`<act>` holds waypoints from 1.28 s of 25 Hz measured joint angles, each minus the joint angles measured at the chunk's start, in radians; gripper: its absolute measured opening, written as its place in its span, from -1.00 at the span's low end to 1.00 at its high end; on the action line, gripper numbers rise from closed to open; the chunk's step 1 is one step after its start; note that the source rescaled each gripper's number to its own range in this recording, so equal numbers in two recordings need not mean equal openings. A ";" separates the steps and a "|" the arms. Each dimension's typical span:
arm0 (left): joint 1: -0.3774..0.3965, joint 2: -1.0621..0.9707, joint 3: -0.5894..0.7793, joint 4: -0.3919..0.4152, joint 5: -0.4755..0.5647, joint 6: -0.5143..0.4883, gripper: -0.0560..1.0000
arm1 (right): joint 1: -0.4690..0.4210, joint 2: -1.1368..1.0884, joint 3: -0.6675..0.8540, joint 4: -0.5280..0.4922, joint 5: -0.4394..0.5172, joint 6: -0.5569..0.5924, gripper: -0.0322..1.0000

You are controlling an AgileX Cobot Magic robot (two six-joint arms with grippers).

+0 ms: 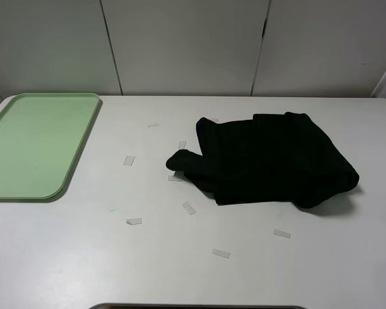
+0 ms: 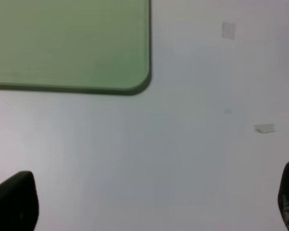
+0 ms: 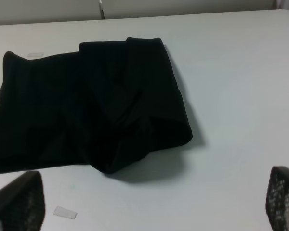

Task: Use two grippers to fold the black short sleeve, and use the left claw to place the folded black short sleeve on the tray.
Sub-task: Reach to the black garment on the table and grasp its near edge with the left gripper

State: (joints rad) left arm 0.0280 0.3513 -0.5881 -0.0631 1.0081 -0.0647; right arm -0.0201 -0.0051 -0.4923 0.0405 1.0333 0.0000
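The black short sleeve [image 1: 270,159] lies crumpled on the white table, right of the middle, with one sleeve end pointing left. It also shows in the right wrist view [image 3: 94,103]. The light green tray [image 1: 35,143] lies empty at the far left; its corner shows in the left wrist view [image 2: 72,43]. Neither arm shows in the exterior view. My left gripper [image 2: 149,204] is open over bare table near the tray's corner. My right gripper [image 3: 151,199] is open, on the near side of the shirt, holding nothing.
Several small clear tape pieces [image 1: 189,207] lie scattered on the table between the tray and the shirt and in front of the shirt. A white panelled wall [image 1: 186,45] runs along the table's far edge.
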 joint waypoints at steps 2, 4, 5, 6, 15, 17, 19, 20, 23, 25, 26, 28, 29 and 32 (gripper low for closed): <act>0.000 0.144 -0.048 -0.040 -0.049 0.025 0.99 | 0.000 0.000 0.000 0.000 0.000 0.000 1.00; 0.000 0.278 -0.092 -0.103 -0.114 0.082 0.99 | 0.000 0.000 0.000 0.000 0.000 0.000 1.00; 0.000 0.350 -0.115 -0.149 -0.139 0.129 0.99 | 0.000 0.000 0.000 0.000 0.000 0.000 1.00; 0.000 0.419 -0.138 -0.191 -0.169 0.182 0.99 | 0.000 0.000 0.000 0.000 0.000 0.000 1.00; -0.177 0.967 -0.297 -0.472 -0.464 0.400 0.99 | 0.000 0.000 0.000 -0.001 0.000 0.000 1.00; -0.256 1.073 -0.337 -0.475 -0.543 0.353 0.99 | 0.000 0.000 0.000 -0.001 0.000 0.000 1.00; -0.337 1.188 -0.378 -0.477 -0.606 0.296 0.99 | 0.000 0.000 0.000 -0.001 0.000 0.000 1.00; -0.368 1.243 -0.402 -0.478 -0.633 0.263 0.99 | 0.000 0.000 0.000 -0.001 0.000 0.000 1.00; -0.465 1.382 -0.473 -0.489 -0.695 0.172 0.99 | 0.000 0.000 0.000 -0.001 0.000 0.000 1.00; -0.520 1.456 -0.520 -0.494 -0.719 0.111 0.99 | 0.000 0.000 0.000 -0.001 0.000 0.000 1.00; -0.542 1.492 -0.544 -0.496 -0.726 0.087 0.99 | 0.000 0.000 0.000 -0.001 0.000 0.000 1.00; -0.577 1.548 -0.587 -0.497 -0.729 0.043 0.99 | 0.000 0.000 0.000 -0.001 0.000 0.000 1.00; -0.592 1.573 -0.601 -0.498 -0.729 0.020 0.99 | 0.000 0.000 0.000 -0.001 0.000 0.000 1.00; -0.627 1.620 -0.625 -0.499 -0.729 -0.043 0.99 | 0.000 0.000 0.000 -0.001 0.000 0.000 1.00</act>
State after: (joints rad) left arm -0.5990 1.9716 -1.2135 -0.5622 0.2788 -0.1073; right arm -0.0201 -0.0051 -0.4923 0.0392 1.0333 0.0000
